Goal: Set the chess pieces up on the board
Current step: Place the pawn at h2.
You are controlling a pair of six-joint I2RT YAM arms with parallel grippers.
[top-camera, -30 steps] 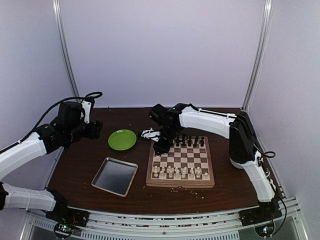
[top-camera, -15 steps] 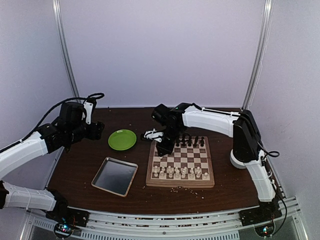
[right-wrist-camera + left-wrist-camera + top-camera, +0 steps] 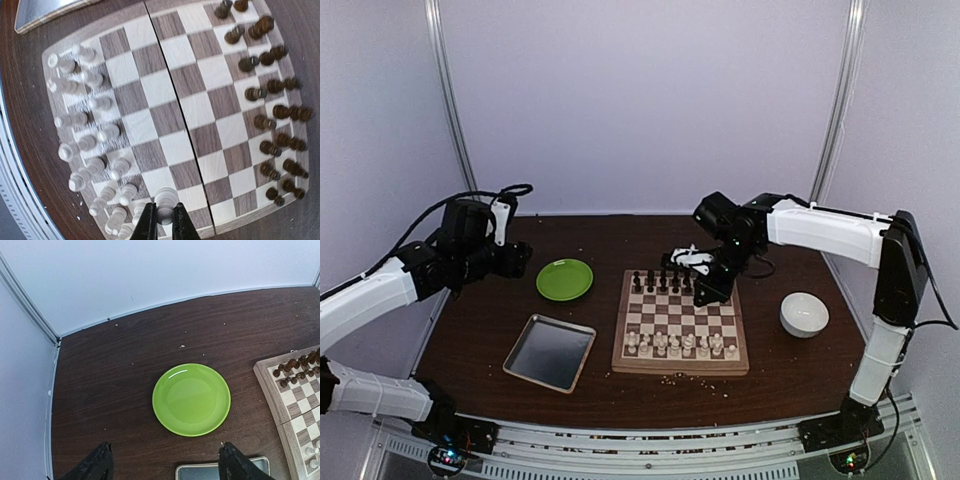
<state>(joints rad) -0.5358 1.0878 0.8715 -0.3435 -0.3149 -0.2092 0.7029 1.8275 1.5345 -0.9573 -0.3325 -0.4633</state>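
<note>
Wooden board (image 3: 680, 318), light and dark checks within a tan rim, lying flat right of the table's middle and nearer the near edge; cream pieces (image 3: 680, 345) in two rows along its near side; dark pieces (image 3: 665, 283) in two rows along its far side; middle ranks bare.

Surroundings: silver tray (image 3: 550, 351) just left of the board, toward the near-left corner, apart from the rim; green plate (image 3: 565, 279) behind the tray, left of the board's far corner, nothing on it; white bowl (image 3: 804, 314) near the right edge, well clear of the board; pale crumbs (image 3: 670, 378) scattered along the near edge.

Obstruction: right arm reaching in over the board's far-right corner, hiding part of the dark rows in the overhead view.

Right gripper (image 3: 163, 222): over the board's right-hand side; fingers (image 3: 147, 220) drawn nearly together, pinching a single cream piece (image 3: 165, 197), rounded head between the tips, wider base showing beyond them.

Left gripper (image 3: 165, 470): above the table's left side, to the left of the plate; jaws spread wide, nothing between them, touching nothing.
</note>
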